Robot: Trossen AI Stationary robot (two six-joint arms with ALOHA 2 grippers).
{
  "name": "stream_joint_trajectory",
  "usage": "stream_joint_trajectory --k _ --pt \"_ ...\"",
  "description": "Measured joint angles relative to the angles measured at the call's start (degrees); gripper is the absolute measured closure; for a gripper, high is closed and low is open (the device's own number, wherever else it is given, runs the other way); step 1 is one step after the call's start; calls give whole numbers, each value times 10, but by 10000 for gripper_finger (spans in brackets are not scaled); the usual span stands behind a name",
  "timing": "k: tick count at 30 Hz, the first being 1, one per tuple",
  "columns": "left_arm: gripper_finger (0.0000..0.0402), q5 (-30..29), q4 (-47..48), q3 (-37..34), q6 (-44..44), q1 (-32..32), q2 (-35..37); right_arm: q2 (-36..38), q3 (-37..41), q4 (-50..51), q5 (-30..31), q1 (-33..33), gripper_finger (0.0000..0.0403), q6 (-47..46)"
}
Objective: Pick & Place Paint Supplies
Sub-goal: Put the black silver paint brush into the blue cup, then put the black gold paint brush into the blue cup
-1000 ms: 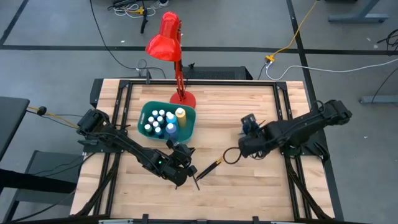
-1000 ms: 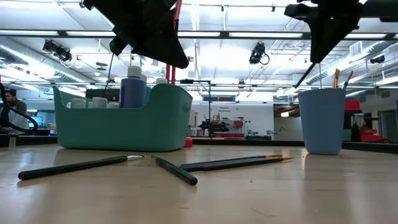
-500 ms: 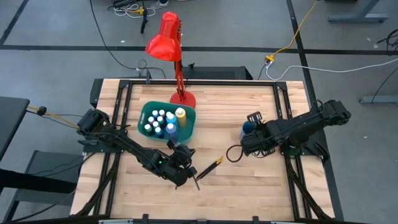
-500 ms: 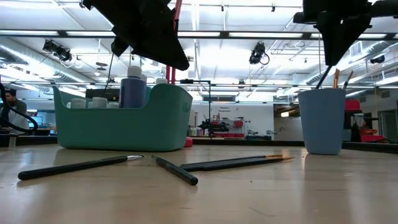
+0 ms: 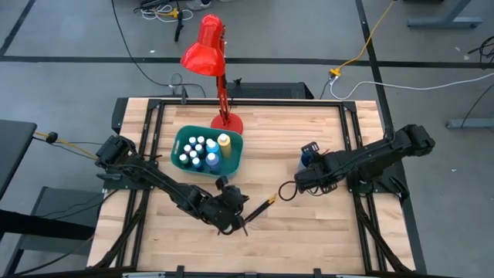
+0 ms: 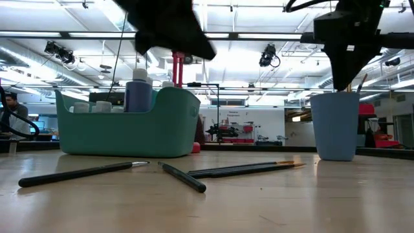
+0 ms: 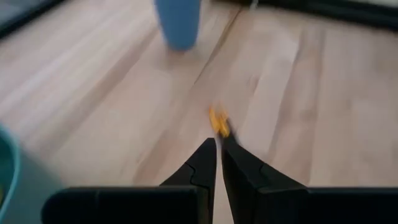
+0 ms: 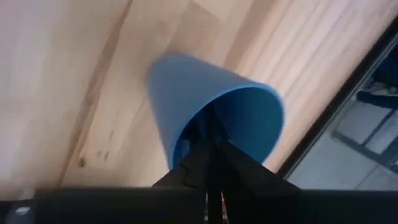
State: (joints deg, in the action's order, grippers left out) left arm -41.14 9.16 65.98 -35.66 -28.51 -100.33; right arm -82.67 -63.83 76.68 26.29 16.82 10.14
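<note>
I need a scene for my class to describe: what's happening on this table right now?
A two-armed robot is sorting paint supplies. The right gripper is poised over the blue cup, which has brushes standing in it. The left gripper, shut, hovers above brushes lying loose on the table. The paint bottles sit in the teal bin.

teal bin [image 5: 231, 157], blue cup [image 6: 335, 125], red lamp [image 5: 205, 46]

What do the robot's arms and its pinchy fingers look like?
Both arms are black and jointed, like long bendy sticks. The left arm has a tiny green light near its wrist. The right arm has a thin black cable looping off it. The left gripper and the right gripper each have two dark fingers that narrow to pointed tips.
</note>
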Motion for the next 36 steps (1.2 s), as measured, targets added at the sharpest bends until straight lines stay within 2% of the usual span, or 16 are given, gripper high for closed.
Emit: stream_joint_trajectory --k 8,13,18,21,24,27,30,36 --pt "370 6 -104 0 110 0 0 0 -4 0 66 8 283 -23" --pt "370 10 -101 0 102 1 0 0 -44 6 54 26 253 -29" --pt "370 35 -101 0 74 1 0 0 -108 -38 34 53 250 -36" --pt "369 37 -102 0 73 1 0 1 -119 -162 -2 64 256 -20" --pt "370 49 -101 0 72 1 0 1 -92 -315 -84 69 263 38" --pt "369 61 -101 0 60 1 0 1 -29 -457 -205 69 268 86" --pt "370 64 -101 0 44 -1 0 1 58 -599 -281 70 268 77" --pt "370 64 -101 0 45 -2 0 -2 263 -953 -296 74 245 73"
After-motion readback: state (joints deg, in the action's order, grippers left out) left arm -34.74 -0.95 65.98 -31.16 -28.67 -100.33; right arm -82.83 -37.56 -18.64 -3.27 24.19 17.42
